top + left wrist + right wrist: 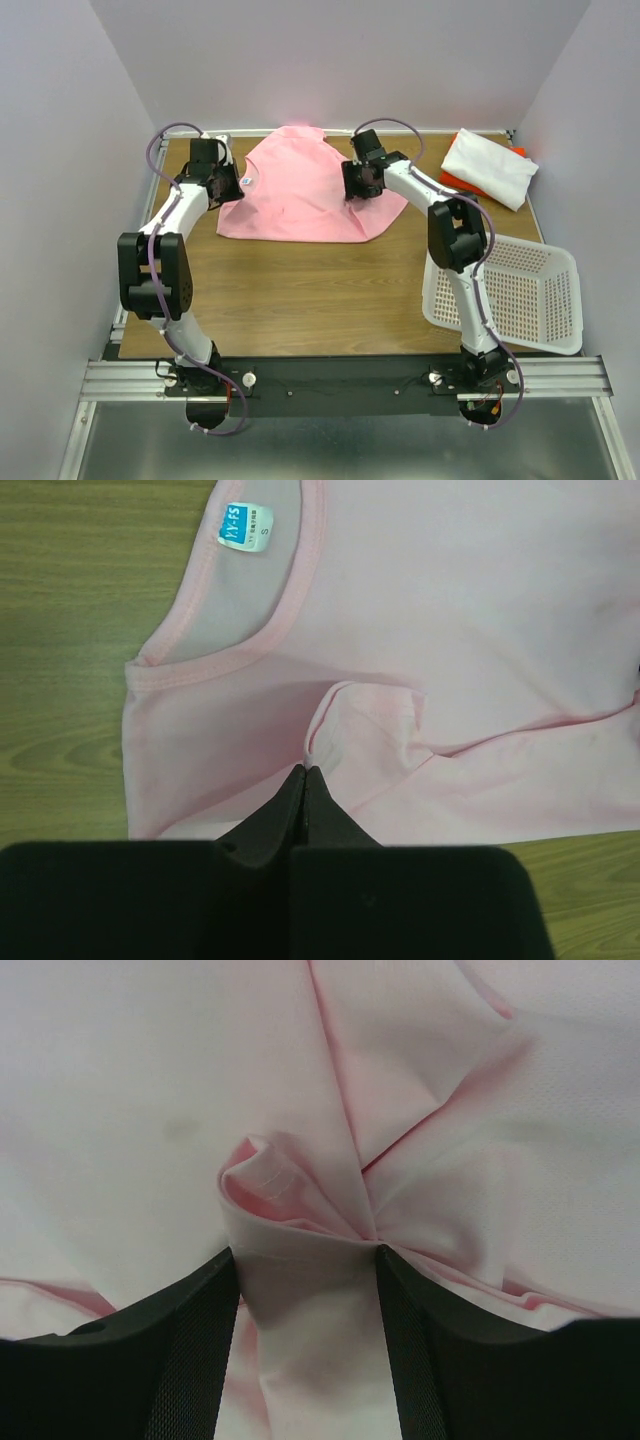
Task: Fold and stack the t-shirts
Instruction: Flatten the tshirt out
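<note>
You are folding the pink t-shirt (300, 190), spread on the far part of the table (300, 290): the left gripper (305, 780) is pinched tight on a small fold near the collar (290, 610), the right gripper (305, 1260) stands half-parted around a thick bunch of cloth, so next you probably lift both evenly across.

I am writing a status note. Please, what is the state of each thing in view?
pink t-shirt: spread out, pinched at one place
white t-shirt: folded, on top of orange-red t-shirt
orange-red t-shirt: mostly hidden beneath
basket: upright, nothing seen inside
left gripper: shut on pink t-shirt
right gripper: closing on pink t-shirt
</note>
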`<act>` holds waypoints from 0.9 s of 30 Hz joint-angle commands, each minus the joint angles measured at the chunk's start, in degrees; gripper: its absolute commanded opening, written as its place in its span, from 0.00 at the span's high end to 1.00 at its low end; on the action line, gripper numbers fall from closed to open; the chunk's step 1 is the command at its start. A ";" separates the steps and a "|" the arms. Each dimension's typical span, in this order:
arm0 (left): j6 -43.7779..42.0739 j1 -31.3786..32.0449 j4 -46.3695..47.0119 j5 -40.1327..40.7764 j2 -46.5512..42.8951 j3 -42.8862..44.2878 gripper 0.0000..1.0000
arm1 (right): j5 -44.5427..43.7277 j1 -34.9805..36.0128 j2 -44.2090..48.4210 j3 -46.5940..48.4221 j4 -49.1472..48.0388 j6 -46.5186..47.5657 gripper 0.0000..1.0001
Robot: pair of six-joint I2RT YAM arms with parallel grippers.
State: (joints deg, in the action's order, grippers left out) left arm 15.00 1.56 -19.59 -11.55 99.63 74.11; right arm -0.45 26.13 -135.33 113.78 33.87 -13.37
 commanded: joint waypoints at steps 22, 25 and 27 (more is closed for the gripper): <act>0.29 -15.62 -1.42 -2.78 -3.91 7.64 1.00 | -9.46 1.12 28.08 -17.95 0.94 -10.09 0.87; 0.55 -18.43 -0.18 -1.99 -6.11 5.00 1.00 | -13.25 0.94 35.82 -31.22 1.29 -12.21 0.81; 0.38 -19.75 0.26 -2.51 -6.73 2.63 1.00 | -13.26 0.85 39.07 -38.70 2.08 -13.87 0.66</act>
State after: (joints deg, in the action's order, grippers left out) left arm 14.50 -16.10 -21.65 -13.15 96.60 79.46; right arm -9.21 26.94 -98.15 85.73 32.32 -23.14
